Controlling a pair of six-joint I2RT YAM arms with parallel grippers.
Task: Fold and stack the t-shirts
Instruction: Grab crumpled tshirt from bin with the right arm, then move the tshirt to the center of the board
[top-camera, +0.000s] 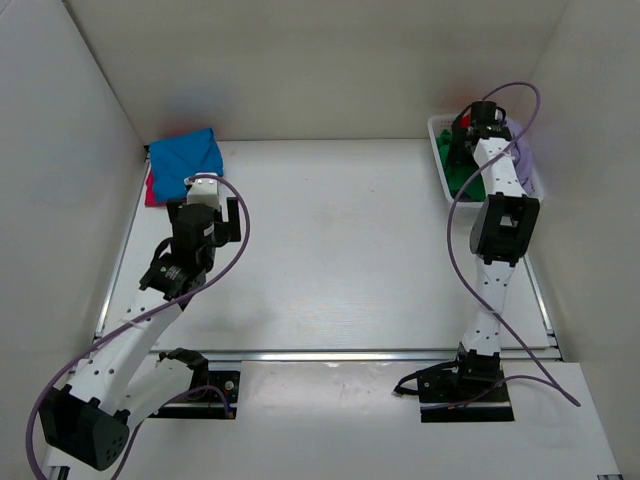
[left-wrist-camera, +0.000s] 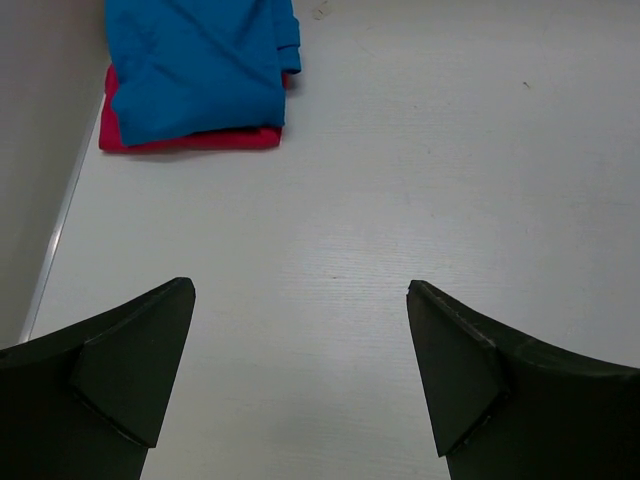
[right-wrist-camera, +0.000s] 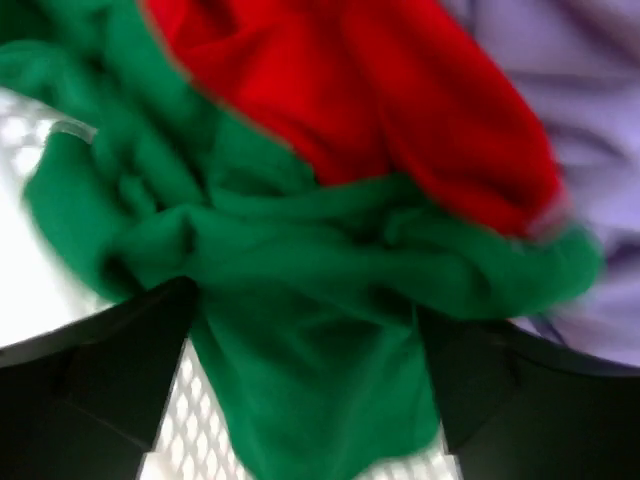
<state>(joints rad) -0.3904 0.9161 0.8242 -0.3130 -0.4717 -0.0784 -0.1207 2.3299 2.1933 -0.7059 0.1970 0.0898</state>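
Note:
A folded blue t-shirt (top-camera: 186, 155) lies on a folded magenta-pink t-shirt (top-camera: 150, 190) at the far left corner; both also show in the left wrist view, the blue one (left-wrist-camera: 195, 65) above the pink one (left-wrist-camera: 190, 140). My left gripper (left-wrist-camera: 300, 340) is open and empty over bare table just in front of that stack. My right gripper (right-wrist-camera: 305, 350) is down in the white lattice basket (top-camera: 440, 150), jaws wide apart on either side of a crumpled green t-shirt (right-wrist-camera: 300, 300). A red t-shirt (right-wrist-camera: 350, 90) lies over the green one, and a lilac t-shirt (right-wrist-camera: 570, 100) lies beside it.
White walls enclose the table on the left, back and right. The basket stands against the right wall at the back. A metal rail (top-camera: 380, 353) crosses the table's near edge in front of the arm bases.

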